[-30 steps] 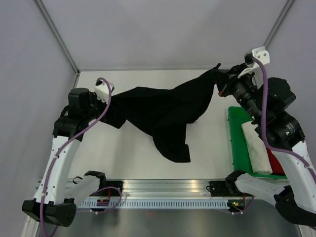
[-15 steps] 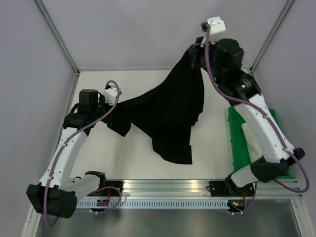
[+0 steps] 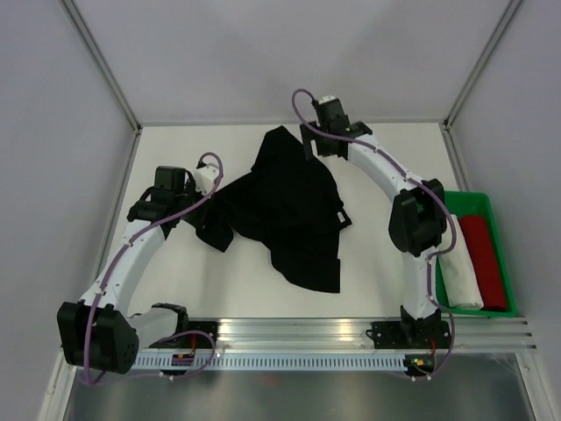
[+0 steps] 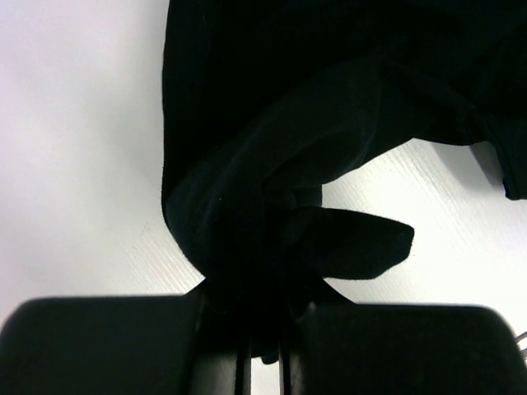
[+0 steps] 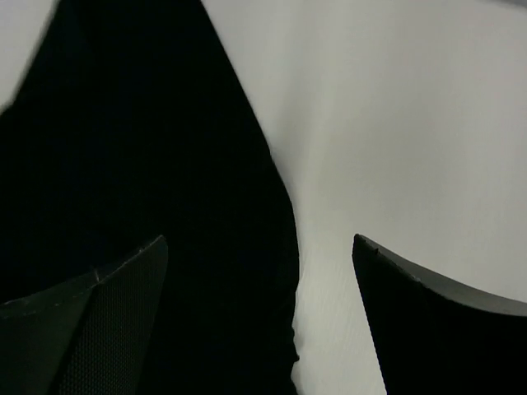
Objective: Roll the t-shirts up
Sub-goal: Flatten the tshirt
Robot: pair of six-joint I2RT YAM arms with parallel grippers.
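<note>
A black short-sleeved cloth t-shirt [image 3: 285,206] is seen crumpled on the white tabletop [image 3: 368,272] in the top view, spread from about ten o'clock to five o'clock across the table's middle. Its far corner rises to a peak near twelve o'clock, and a loose flap trails toward six o'clock.

The left gripper [image 3: 203,189] is found at nine o'clock of the shirt, its jaws pressed together on a bunched fold of the black cloth; in the left wrist view the fabric [image 4: 272,206] is seen pinched between the two dark fingers [image 4: 107,346] at the bottom edge.

The right gripper [image 3: 308,140] is held at the shirt's one o'clock corner, near the far edge of the table. In the right wrist view its fingers [image 5: 90,329] are spread wide apart, with black cloth [image 5: 140,164] lying under the left one and bare table under the right; nothing is clamped between them.

At three to four o'clock, a green plastic tray [image 3: 478,200] is placed by the table's right edge. A white rolled t-shirt [image 3: 458,272] and a red rolled t-shirt [image 3: 487,259] are laid side by side inside it, the white one nearer the table's middle.
</note>
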